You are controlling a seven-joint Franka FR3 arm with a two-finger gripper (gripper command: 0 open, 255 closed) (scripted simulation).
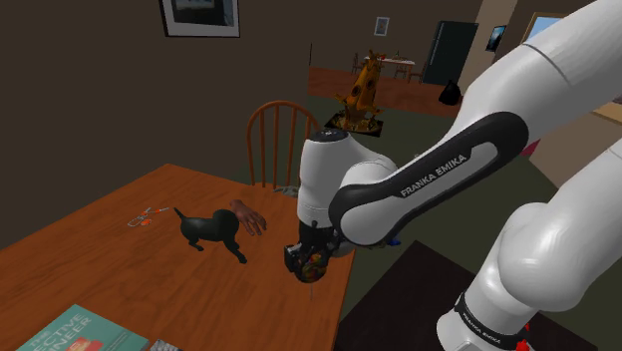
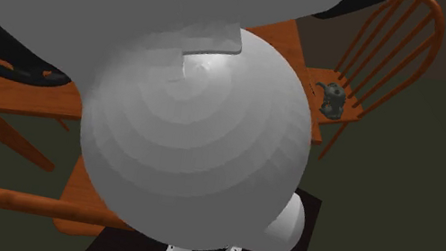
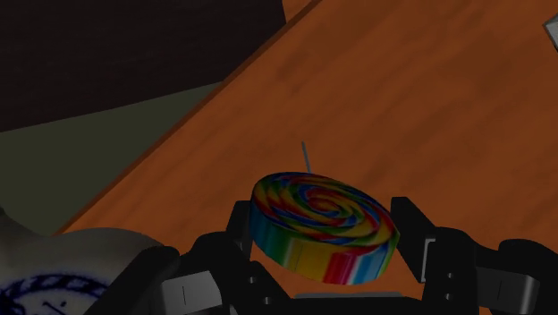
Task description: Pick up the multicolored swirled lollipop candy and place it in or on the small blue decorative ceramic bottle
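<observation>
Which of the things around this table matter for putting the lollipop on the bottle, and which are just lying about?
Job: swirled lollipop, clasped in the gripper; white, blue-marked vessel, probably the bottle.
Lying about: black dog figurine, teal book, wooden chair, small dark pot on its seat.

This is a home's dining room: a brown wooden table (image 1: 100, 224) with a spindle-backed wooden chair (image 1: 277, 140) beside it, a dark framed picture (image 1: 199, 16) on the brown wall, and an orange animal statue (image 1: 363, 92) beyond.
</observation>
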